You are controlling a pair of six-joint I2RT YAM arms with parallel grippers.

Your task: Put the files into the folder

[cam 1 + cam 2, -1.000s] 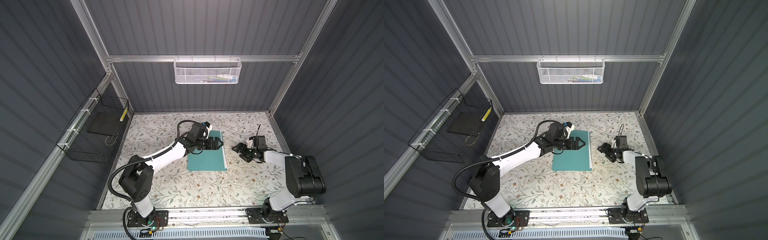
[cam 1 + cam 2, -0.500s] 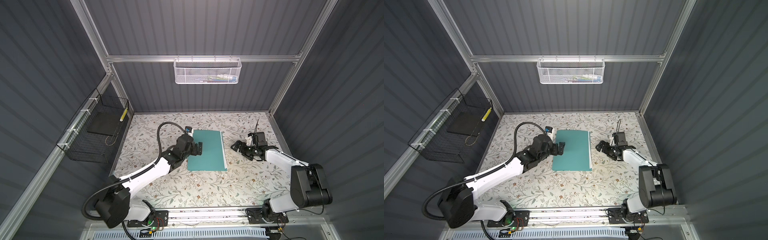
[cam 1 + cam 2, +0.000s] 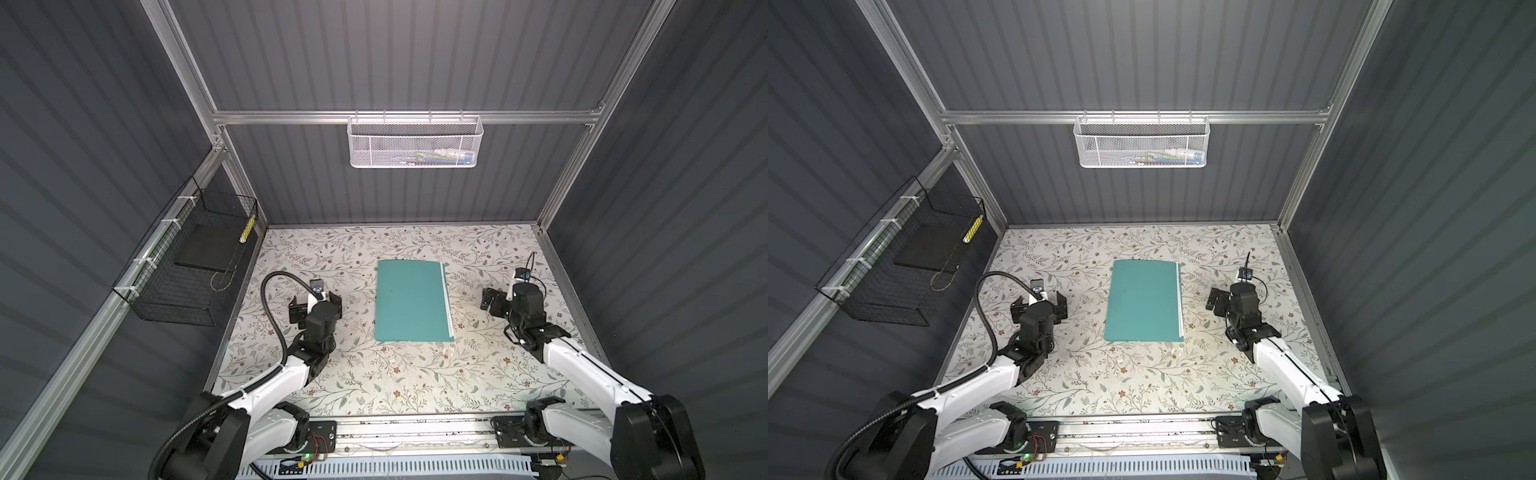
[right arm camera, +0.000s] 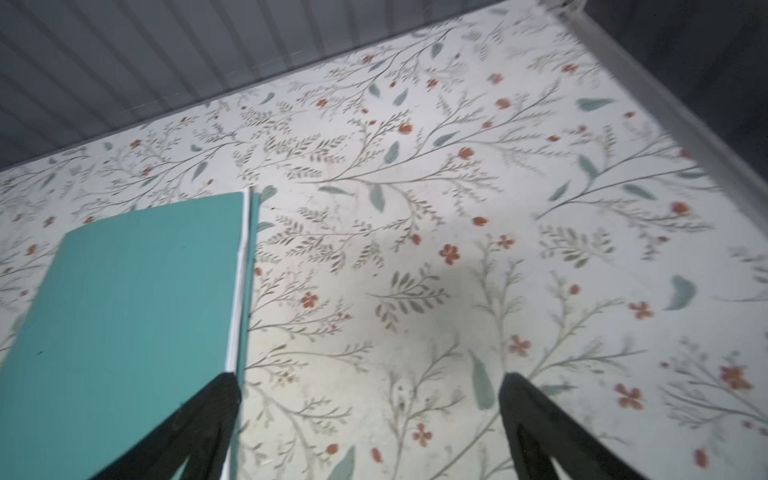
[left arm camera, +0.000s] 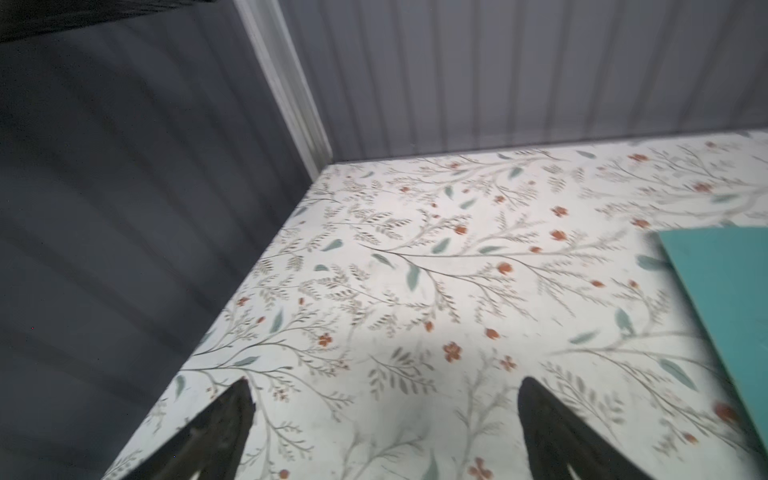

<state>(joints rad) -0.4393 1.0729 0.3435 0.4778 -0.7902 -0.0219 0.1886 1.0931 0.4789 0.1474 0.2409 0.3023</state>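
The teal folder [image 3: 411, 301] [image 3: 1144, 301] lies shut and flat in the middle of the flowered table. A thin white strip, the edges of the files [image 3: 446, 299] [image 3: 1180, 299], peeks out along its right side; the right wrist view shows this strip [image 4: 239, 282] beside the folder's cover [image 4: 124, 311]. My left gripper [image 3: 314, 301] [image 3: 1039, 302] [image 5: 384, 388] hovers open and empty left of the folder, whose corner [image 5: 727, 299] shows in the left wrist view. My right gripper [image 3: 492, 302] [image 3: 1219, 302] [image 4: 369, 380] stands open and empty to the folder's right, apart from it.
A black wire basket [image 3: 187, 270] holding a dark slab [image 3: 205, 249] hangs on the left wall. A white mesh basket [image 3: 415, 141] hangs high on the back wall. An aluminium rail [image 3: 415, 428] with the arm bases runs along the front edge.
My left gripper has drawn back off the folder, leftward and toward the front. The right gripper has backed slightly away to the right. Both have opened wider.
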